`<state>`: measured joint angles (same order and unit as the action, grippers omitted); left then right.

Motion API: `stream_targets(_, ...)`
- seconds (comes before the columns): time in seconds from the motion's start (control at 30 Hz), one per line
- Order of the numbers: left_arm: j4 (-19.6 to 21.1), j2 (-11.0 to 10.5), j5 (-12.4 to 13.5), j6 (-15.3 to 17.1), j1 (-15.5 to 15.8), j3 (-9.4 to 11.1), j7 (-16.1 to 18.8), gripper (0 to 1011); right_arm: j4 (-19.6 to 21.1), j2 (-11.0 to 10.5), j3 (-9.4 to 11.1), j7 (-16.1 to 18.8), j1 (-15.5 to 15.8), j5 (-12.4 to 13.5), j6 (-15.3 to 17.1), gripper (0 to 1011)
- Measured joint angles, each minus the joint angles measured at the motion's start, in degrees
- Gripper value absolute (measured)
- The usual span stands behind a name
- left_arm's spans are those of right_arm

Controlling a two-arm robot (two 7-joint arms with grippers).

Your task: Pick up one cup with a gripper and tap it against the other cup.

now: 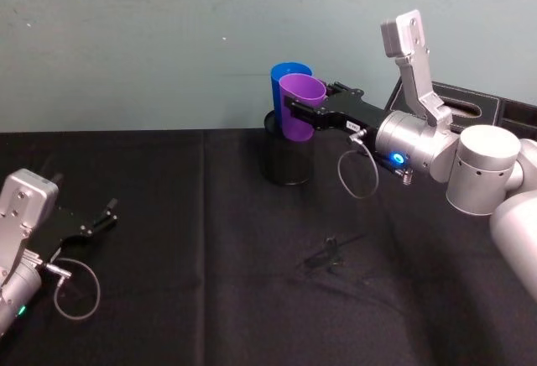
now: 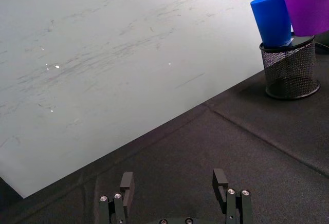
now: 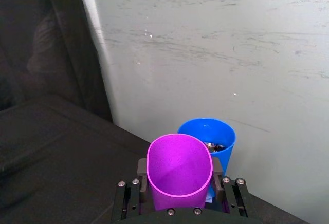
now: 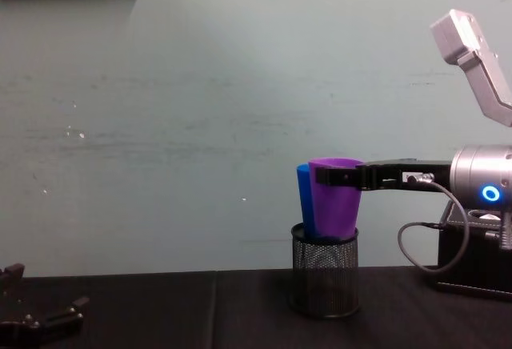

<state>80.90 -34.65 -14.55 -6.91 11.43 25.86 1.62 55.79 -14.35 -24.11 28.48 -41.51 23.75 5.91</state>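
Observation:
My right gripper (image 1: 298, 112) is shut on the purple cup (image 1: 300, 101), holding it upright near its rim just above the black mesh pen holder (image 1: 289, 160). The blue cup (image 1: 284, 76) stands on top of that holder, right behind the purple one. The two cups sit side by side and overlap in the chest view, purple cup (image 4: 336, 201) in front of blue cup (image 4: 304, 197); I cannot tell if they touch. In the right wrist view the fingers (image 3: 141, 167) clamp the purple cup (image 3: 180, 170). My left gripper (image 1: 109, 212) rests open at the table's left.
A black box (image 1: 470, 101) stands at the back right, behind my right arm. A small dark object (image 1: 327, 253) lies on the black tablecloth in front of the holder. The pale wall rises close behind the cups.

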Motion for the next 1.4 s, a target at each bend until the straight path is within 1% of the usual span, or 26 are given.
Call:
stream_targets(1.03,0.0,0.0,0.0,0.0,0.0,0.0,0.0,1000,-2.3,1.5,0.5,0.0,-1.5,-1.0,-0.8,707)
stream_targets(1.4,0.0,0.0,0.0,0.0,0.0,0.0,0.0,1000,-3.5,1.8,0.8,0.5,-2.0,-1.0,-1.0,707)
